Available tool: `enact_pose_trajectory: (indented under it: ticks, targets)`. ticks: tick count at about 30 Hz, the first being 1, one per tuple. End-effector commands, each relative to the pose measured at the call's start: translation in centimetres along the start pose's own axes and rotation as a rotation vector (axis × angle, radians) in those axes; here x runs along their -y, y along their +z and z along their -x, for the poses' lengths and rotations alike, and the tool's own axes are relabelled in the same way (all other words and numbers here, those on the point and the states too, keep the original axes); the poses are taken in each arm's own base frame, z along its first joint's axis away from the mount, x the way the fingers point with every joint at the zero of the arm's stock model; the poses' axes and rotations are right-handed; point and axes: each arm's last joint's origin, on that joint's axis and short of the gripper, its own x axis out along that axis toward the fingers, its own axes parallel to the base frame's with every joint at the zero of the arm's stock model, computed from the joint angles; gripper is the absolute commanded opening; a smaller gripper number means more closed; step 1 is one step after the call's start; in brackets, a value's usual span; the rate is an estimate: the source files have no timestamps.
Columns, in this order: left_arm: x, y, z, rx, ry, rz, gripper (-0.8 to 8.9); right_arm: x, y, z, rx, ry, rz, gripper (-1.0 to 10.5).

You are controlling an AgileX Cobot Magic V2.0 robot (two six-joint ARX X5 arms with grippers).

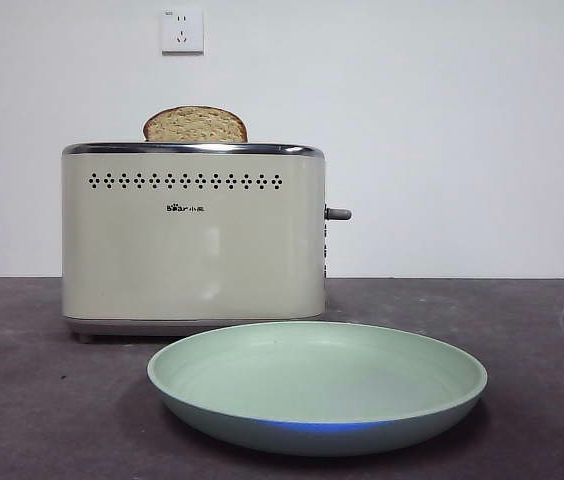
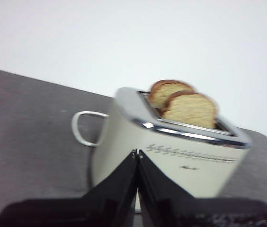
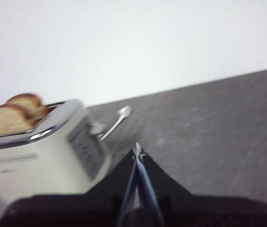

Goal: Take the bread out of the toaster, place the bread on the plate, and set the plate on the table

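Observation:
The cream toaster (image 1: 192,240) stands on the table (image 1: 32,400) at left of centre. The bread (image 1: 195,125) sticks up from its top, domed crust showing. Both wrist views show two similar brown slices side by side in the slots, a nearer slice (image 2: 190,109) and a farther slice (image 2: 169,91). The mint-green plate (image 1: 317,385) lies flat on the table in front of the toaster, nothing on it. My left gripper (image 2: 137,153) is shut and empty, held back from the toaster (image 2: 171,156). My right gripper (image 3: 137,150) is shut and empty, beside the toaster's lever end (image 3: 84,149). Neither arm appears in the front view.
A grey lever (image 1: 338,213) juts from the toaster's right side. A white cord loop (image 2: 84,127) lies on the table behind the toaster. A white wall with a socket (image 1: 182,30) backs the table.

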Motion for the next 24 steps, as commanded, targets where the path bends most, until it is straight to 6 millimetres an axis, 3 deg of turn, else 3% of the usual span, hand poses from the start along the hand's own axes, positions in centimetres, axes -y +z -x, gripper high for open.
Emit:
enact_pose_trajectory:
  ticks: [1,14,19,24]
  targets:
    - [0.8,1.6,0.2,-0.028,-0.049,0.015,-0.08,-0.8,2.3,-0.2,-0.059,0.059,-0.022,-0.1]
    - [3.8,7.6,0.1,-0.292,-0.248,-0.051,-0.08,-3.5,9.9,-0.9,-0.447,0.244,0.084,-0.1]
    - [4.7,9.4,0.5,-0.389,-0.286,-0.111,-0.08,-4.2,11.1,-0.4,-0.610,0.266,0.111,-0.1]
    - [5.5,10.5,1.0,-0.479,-0.343,-0.139,-0.08,-4.5,11.0,0.3,-0.785,0.301,0.141,-0.1]
